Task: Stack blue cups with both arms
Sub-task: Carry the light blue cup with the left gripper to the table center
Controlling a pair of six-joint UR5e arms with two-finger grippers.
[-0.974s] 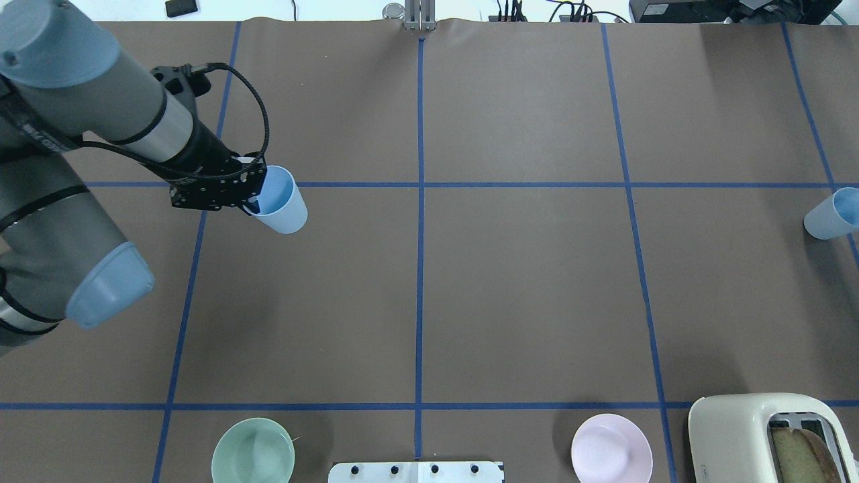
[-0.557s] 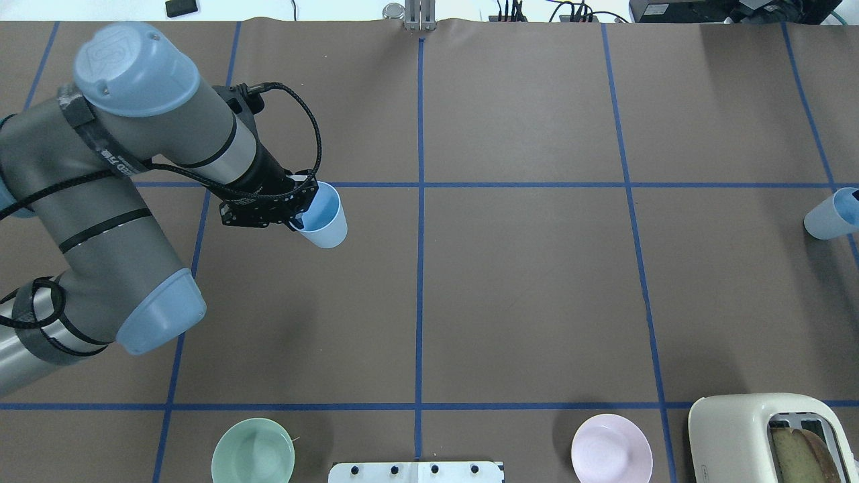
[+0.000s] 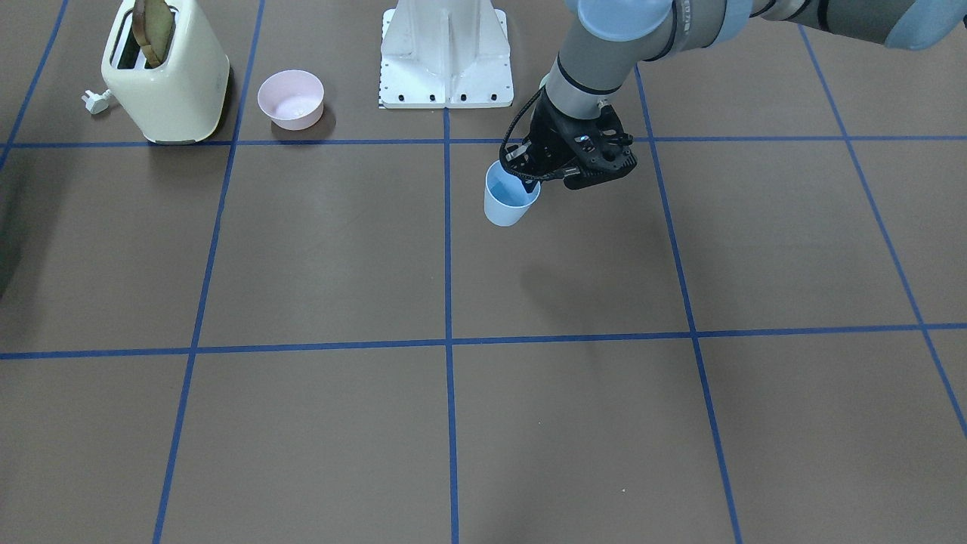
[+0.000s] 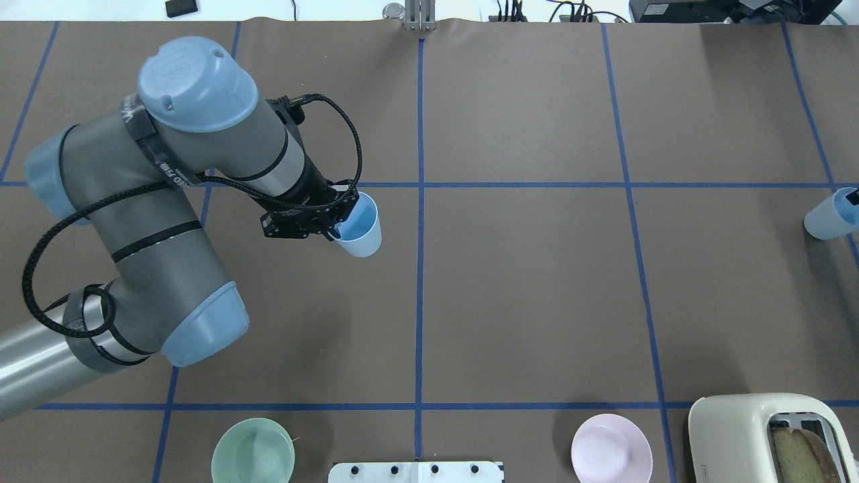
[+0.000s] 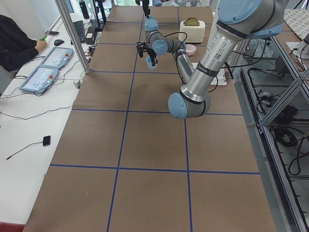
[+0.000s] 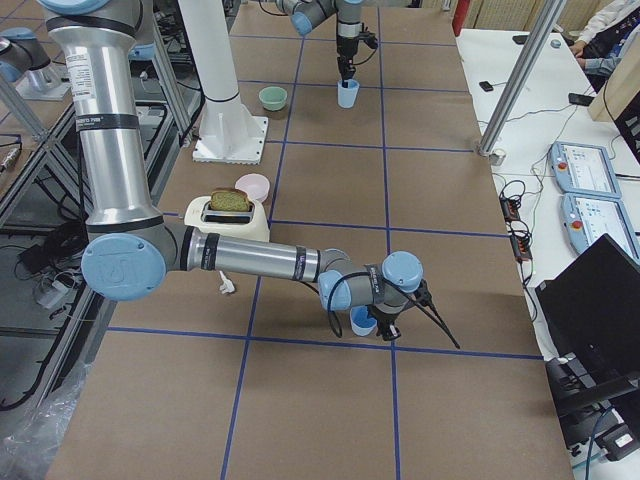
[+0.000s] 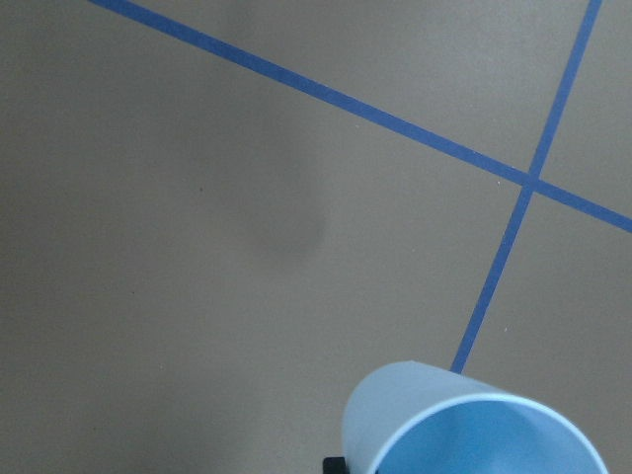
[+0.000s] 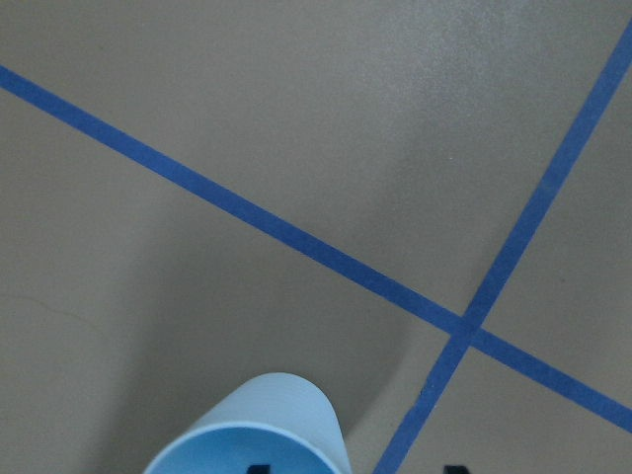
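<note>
My left gripper (image 4: 333,225) is shut on the rim of one blue cup (image 4: 359,233) and holds it upright above the table, just left of the centre line. The cup also shows in the front view (image 3: 508,199) and the left wrist view (image 7: 474,425). The second blue cup (image 4: 827,217) stands at the far right edge of the table. My right gripper (image 8: 353,468) is over that cup (image 8: 252,430), with its two tips apart, one inside the rim and one outside. In the right side view the gripper (image 6: 374,318) is at the cup (image 6: 362,322).
A cream toaster (image 4: 758,429) with a bread slice stands at the near right. A pale pink bowl (image 4: 611,448) and a mint-green bowl (image 4: 253,451) flank the white base mount (image 4: 416,471). Blue tape lines grid the brown table.
My left arm has carried its blue cup to the right, toward the centre line. A black tip of the right gripper has appeared at the rim of the right cup.
</note>
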